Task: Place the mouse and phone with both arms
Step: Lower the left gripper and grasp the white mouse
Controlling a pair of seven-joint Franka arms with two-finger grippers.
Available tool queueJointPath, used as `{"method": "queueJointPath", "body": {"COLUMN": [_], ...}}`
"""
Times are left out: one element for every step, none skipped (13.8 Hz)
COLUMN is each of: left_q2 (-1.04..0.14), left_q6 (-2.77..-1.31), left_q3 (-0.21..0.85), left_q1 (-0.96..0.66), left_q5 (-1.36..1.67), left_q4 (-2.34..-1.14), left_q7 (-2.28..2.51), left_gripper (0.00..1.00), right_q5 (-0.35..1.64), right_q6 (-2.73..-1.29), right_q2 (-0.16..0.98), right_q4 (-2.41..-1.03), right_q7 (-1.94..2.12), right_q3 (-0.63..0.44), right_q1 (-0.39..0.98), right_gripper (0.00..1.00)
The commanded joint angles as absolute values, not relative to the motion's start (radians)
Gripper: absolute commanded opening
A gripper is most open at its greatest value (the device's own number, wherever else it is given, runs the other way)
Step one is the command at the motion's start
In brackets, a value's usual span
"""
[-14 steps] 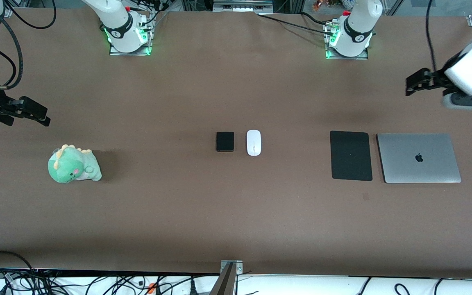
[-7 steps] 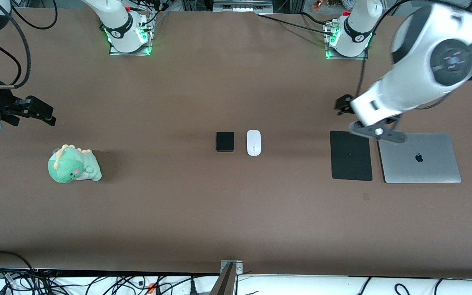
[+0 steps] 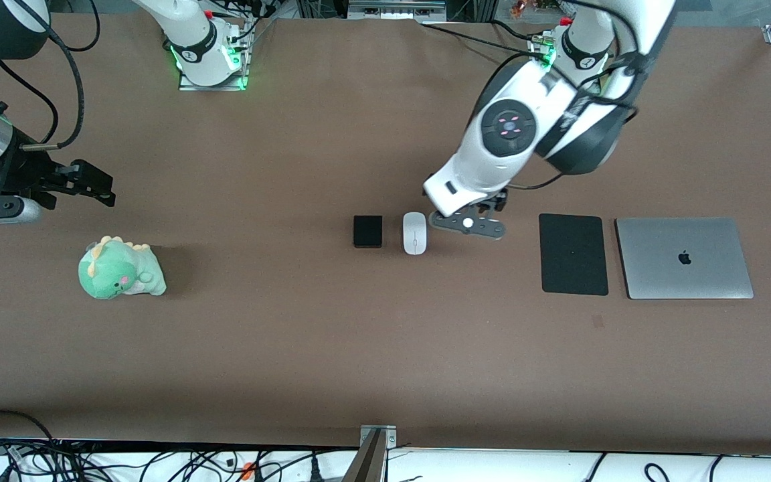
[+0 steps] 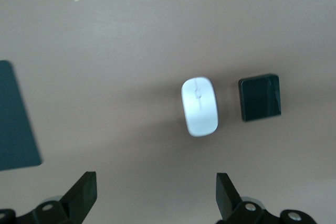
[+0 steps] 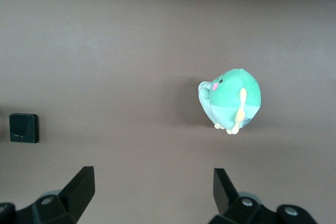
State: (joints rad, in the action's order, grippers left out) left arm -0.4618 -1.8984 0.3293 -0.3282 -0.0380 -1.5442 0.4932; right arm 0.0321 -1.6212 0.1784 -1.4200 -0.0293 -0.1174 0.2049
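Observation:
The white mouse (image 3: 414, 233) and the black phone (image 3: 367, 231) lie side by side at the table's middle, the phone toward the right arm's end. My left gripper (image 4: 156, 192) is open and empty in the air. Its wrist (image 3: 467, 201) hangs over the table just beside the mouse, toward the left arm's end. The left wrist view shows the mouse (image 4: 199, 106) and the phone (image 4: 260, 97). My right gripper (image 3: 101, 189) is open and empty, over the table at the right arm's end. The right wrist view (image 5: 152, 190) shows its open fingers and the phone (image 5: 23, 128).
A flat black mouse pad (image 3: 573, 254) and a closed grey laptop (image 3: 684, 258) lie toward the left arm's end. A green plush toy (image 3: 120, 269) sits toward the right arm's end, nearer to the front camera than the right gripper.
My left arm has swung from the table's left-arm end, past the mouse pad, to beside the mouse. My right gripper has crept a little toward the middle.

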Motion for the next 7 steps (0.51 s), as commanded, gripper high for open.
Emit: {"method": "queueJointPath", "body": {"left_q2": [-0.555, -0.584, -0.612, -0.629, -0.643, -0.656, -0.676], "left_q6": [-2.004, -2.05, -2.113, -2.172, -2.227, -2.271, -2.307], "left_q3": [0.321, 0.322, 0.324, 0.322, 0.322, 0.322, 0.321], "left_q1": [-0.386, -0.403, -0.406, -0.408, -0.411, -0.413, -0.414], "left_q5": [-0.116, -0.173, -0.207, -0.212, -0.219, -0.224, -0.227], "left_q4": [-1.534, -1.548, -1.566, -1.586, -1.612, -1.626, -1.64], "left_q7": [0.605, 0.655, 0.705, 0.731, 0.733, 0.735, 0.742], "left_gripper": [1.0, 1.0, 1.0, 1.0, 1.0, 1.0, 1.0], "right_q5": [0.028, 0.028, 0.028, 0.028, 0.028, 0.028, 0.028], "right_q6": [-1.618, -1.618, -1.621, -1.621, -1.621, -1.621, -1.621], "right_q2": [0.176, 0.176, 0.178, 0.179, 0.179, 0.181, 0.181], "right_q4": [-1.417, -1.417, -1.417, -1.417, -1.417, -1.417, -1.417], "right_q7": [-0.021, -0.021, -0.023, -0.023, -0.023, -0.023, -0.021], "right_q3": [-0.12, -0.12, -0.12, -0.12, -0.12, -0.12, -0.12], "right_q1": [0.212, 0.213, 0.218, 0.219, 0.219, 0.219, 0.219], "right_gripper": [1.0, 1.0, 1.0, 1.0, 1.0, 1.0, 1.0]}}
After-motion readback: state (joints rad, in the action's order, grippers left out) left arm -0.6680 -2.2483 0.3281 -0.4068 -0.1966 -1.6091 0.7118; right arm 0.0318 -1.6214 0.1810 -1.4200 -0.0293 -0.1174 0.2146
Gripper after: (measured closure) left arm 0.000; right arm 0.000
